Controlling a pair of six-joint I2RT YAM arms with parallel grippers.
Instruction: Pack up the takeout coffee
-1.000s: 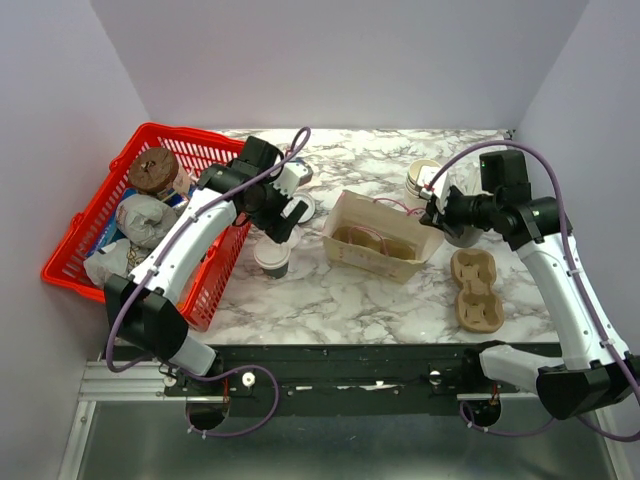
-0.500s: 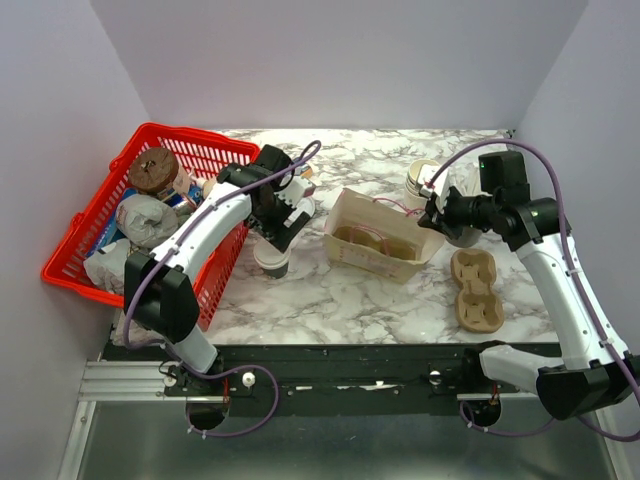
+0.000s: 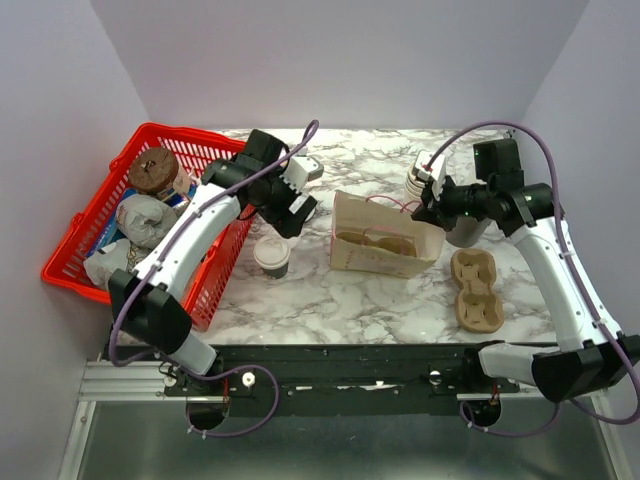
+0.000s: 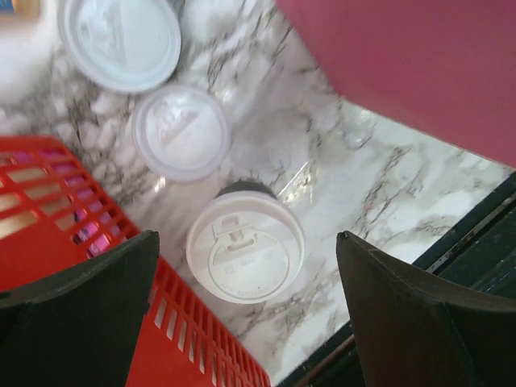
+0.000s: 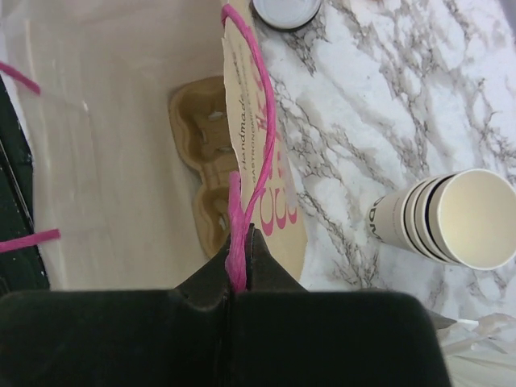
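Marble-patterned bench (image 3: 320, 300) seen from above, with a brown paper bag (image 3: 385, 245) standing open near its middle; all positions are given relative to this bag.

**Coffee cup.** The lidded coffee cup (image 3: 271, 256) stands upright on the bench on the bag's left-arm side, well apart from it. It is just beside the rim of the red basket (image 3: 60, 270). Two loose white lids (image 4: 179, 131) lie farther from the bag's near edge.

**Left claw.** The left claw (image 3: 300, 192) hangs above the cup, released and spread wide, touching nothing. In the wrist view the cup lid sits between the two fingers (image 4: 81, 306).

**Right claw.** The right claw (image 5: 239, 274) is clenched on the bag's pink handle (image 5: 262, 121), at the bag's right-arm side. This holds the mouth up and open. A cardboard cup holder (image 5: 205, 161) lies in the bottom of the bag.

**Step in hand (judged).** The step appears to be moving the open left claw to the bag, leaving the cup standing.
- To grasp the cup later, lower the left claw straight down so the fingers straddle the cup wall below the lid rim, not the lid itself.
- Close only enough to hold: paper walls buckle, and a squeezed lid may pop off.
- Mind the basket rim on the side away from the bag.
- Lift upright, travel level toward the bag, and enter through the open mouth over a holder well.
- The right claw should hold the handle steady throughout.
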